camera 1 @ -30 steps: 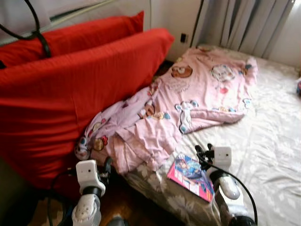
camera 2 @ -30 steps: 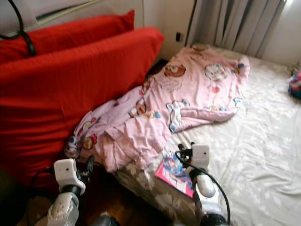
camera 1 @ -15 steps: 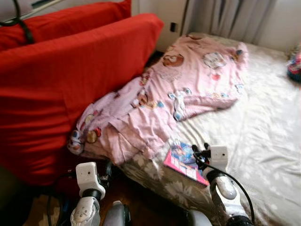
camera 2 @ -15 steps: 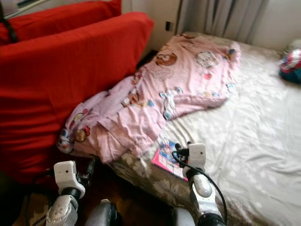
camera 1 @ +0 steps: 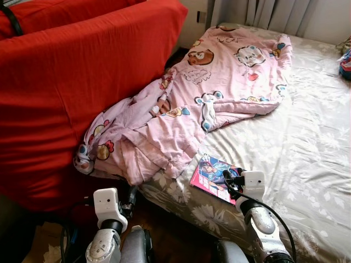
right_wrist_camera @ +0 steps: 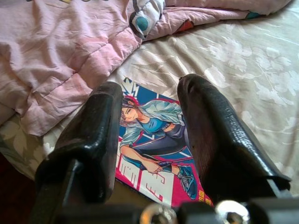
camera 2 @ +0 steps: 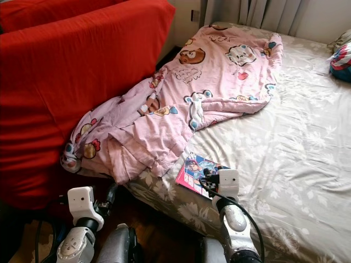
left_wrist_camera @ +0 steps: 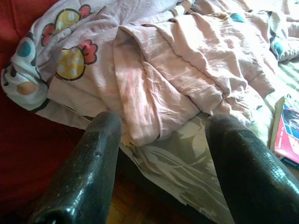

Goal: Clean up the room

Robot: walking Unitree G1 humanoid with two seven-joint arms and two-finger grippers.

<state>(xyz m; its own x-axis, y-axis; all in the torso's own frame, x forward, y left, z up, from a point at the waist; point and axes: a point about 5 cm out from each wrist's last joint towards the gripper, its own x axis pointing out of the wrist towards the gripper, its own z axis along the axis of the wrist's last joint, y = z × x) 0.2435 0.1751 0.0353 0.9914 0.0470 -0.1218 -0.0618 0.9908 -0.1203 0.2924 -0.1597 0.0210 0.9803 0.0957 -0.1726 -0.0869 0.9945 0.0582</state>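
Approach step: right gripper (right_wrist_camera: 152,135) hovers, fingers spread, over the comic book (camera 1: 214,178) at the bed (camera 1: 307,148) edge. Next: descend, pinch it. Left gripper (left_wrist_camera: 161,154) spread, idle.

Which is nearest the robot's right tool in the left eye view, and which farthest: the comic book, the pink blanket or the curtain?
From the right tool:
1. Comic book, on the bed's near edge, just beneath it.
2. Pink blanket, spread to its left and beyond.
3. Curtain, behind the bed.

One pink cartoon blanket (camera 1: 219,82), crumpled. One comic book (camera 1: 213,176) on one bed (camera 1: 307,153). Red cushions (camera 1: 71,82): count unclear. One colourful item (camera 2: 341,56) at far edge, unidentifiable. Two claws: left claw (left_wrist_camera: 161,154), right claw (right_wrist_camera: 149,135).
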